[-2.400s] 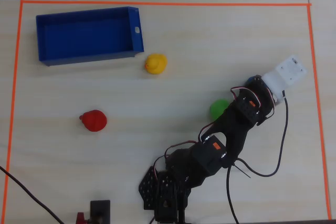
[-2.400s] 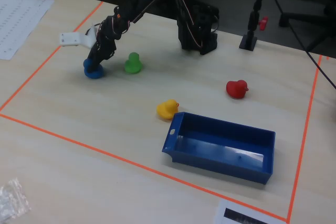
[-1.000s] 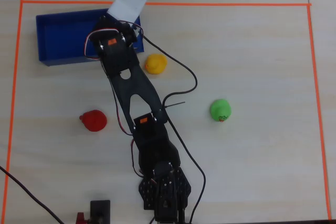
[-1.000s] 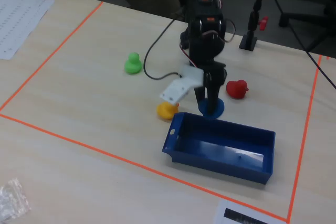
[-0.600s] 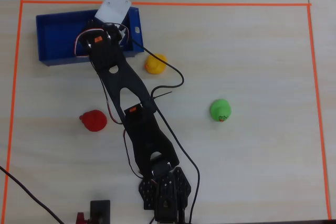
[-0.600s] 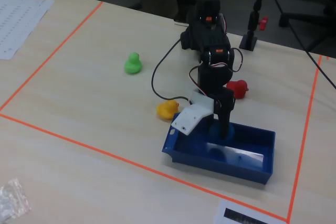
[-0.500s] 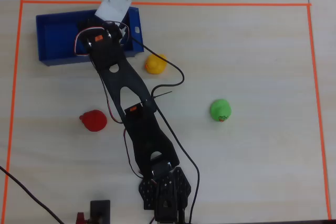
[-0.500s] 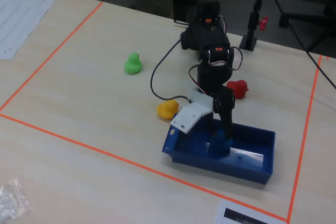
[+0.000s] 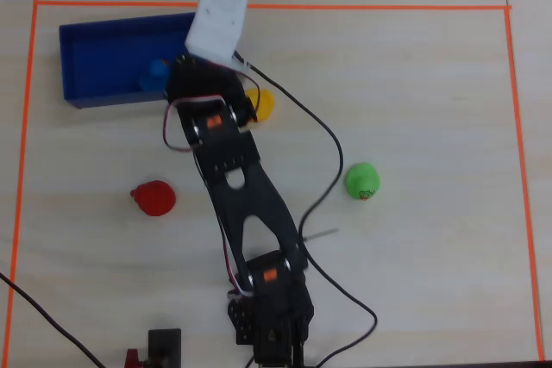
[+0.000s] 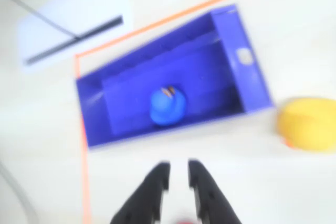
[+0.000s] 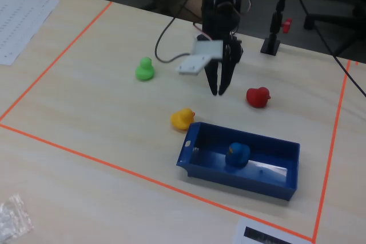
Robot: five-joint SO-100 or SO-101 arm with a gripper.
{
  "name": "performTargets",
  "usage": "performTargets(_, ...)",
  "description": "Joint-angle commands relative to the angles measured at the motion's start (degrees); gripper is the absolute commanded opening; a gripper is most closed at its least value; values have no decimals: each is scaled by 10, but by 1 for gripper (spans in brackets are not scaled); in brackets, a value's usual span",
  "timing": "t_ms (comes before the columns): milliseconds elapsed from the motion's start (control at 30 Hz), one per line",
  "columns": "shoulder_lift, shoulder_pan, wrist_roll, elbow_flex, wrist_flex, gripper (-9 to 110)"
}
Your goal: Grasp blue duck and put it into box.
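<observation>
Since the blue duck [image 11: 237, 154] sits inside the box [image 11: 285, 180], the drop looks done.
Empty gripper [image 11: 218, 92] hangs above the box, fingers nearly closed.

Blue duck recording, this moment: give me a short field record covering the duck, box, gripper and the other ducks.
blue duck: inside the box, released
box: dark blue tray, holds only the blue duck
gripper: raised above the table behind the box, empty, fingers nearly together
yellow duck: on the table, close beside the box's short side
green duck: on the table, apart
red duck: on the table, apart
task state: looks complete
</observation>
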Motion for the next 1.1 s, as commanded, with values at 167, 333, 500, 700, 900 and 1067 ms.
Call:
performTargets(167, 481, 101, -163, 577, -67, 0)
performTargets(333, 601, 130, -216, 699, -49, 0)
performTargets(500, 710, 147, -249, 773, 18, 0)
performTargets(700, 801, 158, -251, 799, 139, 0)
performTargets(900, 802, 159, -252, 800, 229, 0)
performTargets(1067, 802, 162, -253, 800, 231, 1)
